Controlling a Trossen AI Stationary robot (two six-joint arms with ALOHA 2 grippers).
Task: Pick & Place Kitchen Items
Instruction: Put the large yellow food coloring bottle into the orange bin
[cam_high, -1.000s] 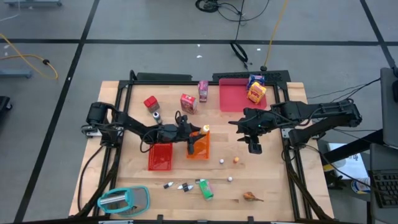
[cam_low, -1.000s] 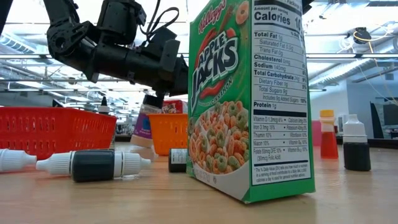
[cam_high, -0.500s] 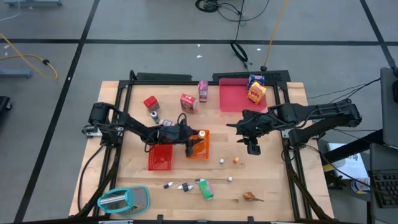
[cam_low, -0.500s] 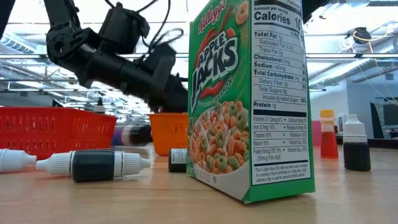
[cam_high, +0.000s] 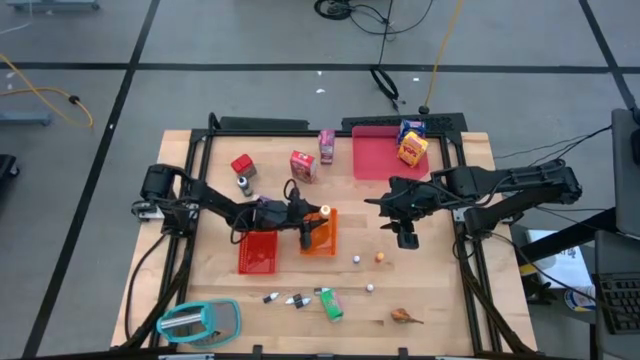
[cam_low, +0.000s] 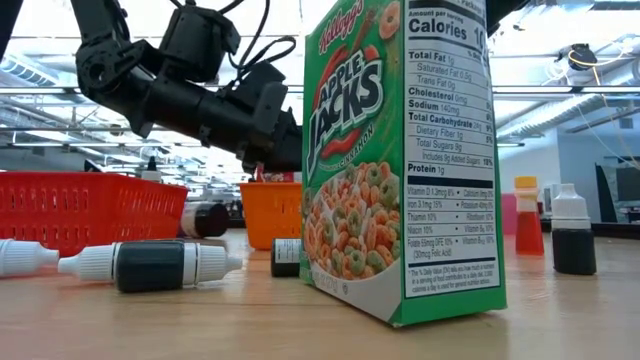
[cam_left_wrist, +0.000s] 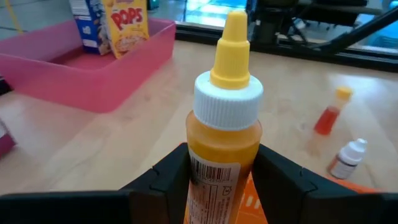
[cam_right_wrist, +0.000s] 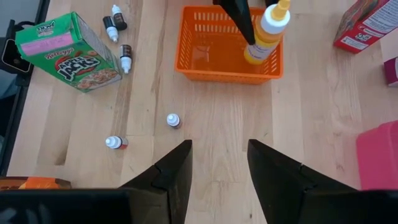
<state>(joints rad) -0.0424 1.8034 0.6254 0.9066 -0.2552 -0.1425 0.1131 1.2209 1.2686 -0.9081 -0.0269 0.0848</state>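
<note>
The left gripper (cam_left_wrist: 217, 180) has its jaws closed on the yellow-capped orange bottle (cam_left_wrist: 225, 124), one on each side of the body; the bottle stands upright, long axis vertical, over the orange bin (cam_right_wrist: 227, 46), so the coming move looks like a straight lowering and release; the right gripper (cam_right_wrist: 217, 168) waits well apart over bare table (cam_high: 440, 280), jaws partly open, holding nothing.

Green carton (cam_low: 400, 160): "Apple Jacks"; yellow carton (cam_left_wrist: 128, 25): "Pops".
</note>
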